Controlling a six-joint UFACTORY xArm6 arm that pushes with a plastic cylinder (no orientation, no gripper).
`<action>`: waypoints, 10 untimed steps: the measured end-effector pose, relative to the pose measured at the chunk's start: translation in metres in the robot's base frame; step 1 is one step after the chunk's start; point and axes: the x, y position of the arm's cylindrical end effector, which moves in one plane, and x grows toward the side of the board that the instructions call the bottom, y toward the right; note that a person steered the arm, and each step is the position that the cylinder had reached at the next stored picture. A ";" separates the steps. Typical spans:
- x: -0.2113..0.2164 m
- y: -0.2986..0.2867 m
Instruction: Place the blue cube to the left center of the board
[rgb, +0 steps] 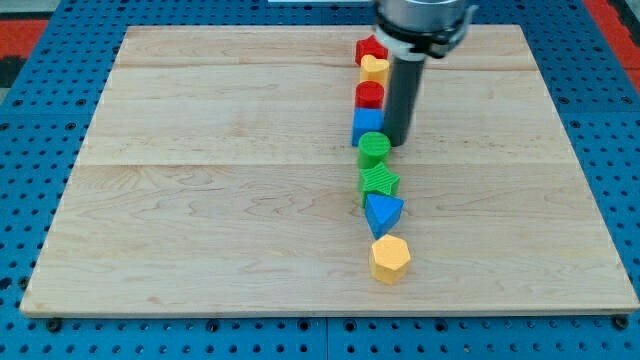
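The blue cube (366, 126) sits a little right of the board's middle, in a column of blocks. My tip (397, 142) is right against its right side, at the lower right corner. Above the cube sit a red cylinder (370, 95), a yellow block (375, 69) and a red star-like block (371, 48). Below it sit a green cylinder (374, 149), a green ridged block (379, 182), a blue triangular block (382, 213) and a yellow hexagonal block (390, 258).
The wooden board (200, 200) lies on a blue perforated table. The arm's body (420, 25) hangs over the board's top edge, right of the column.
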 end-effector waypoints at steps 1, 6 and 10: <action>0.000 -0.060; -0.047 -0.144; -0.020 -0.288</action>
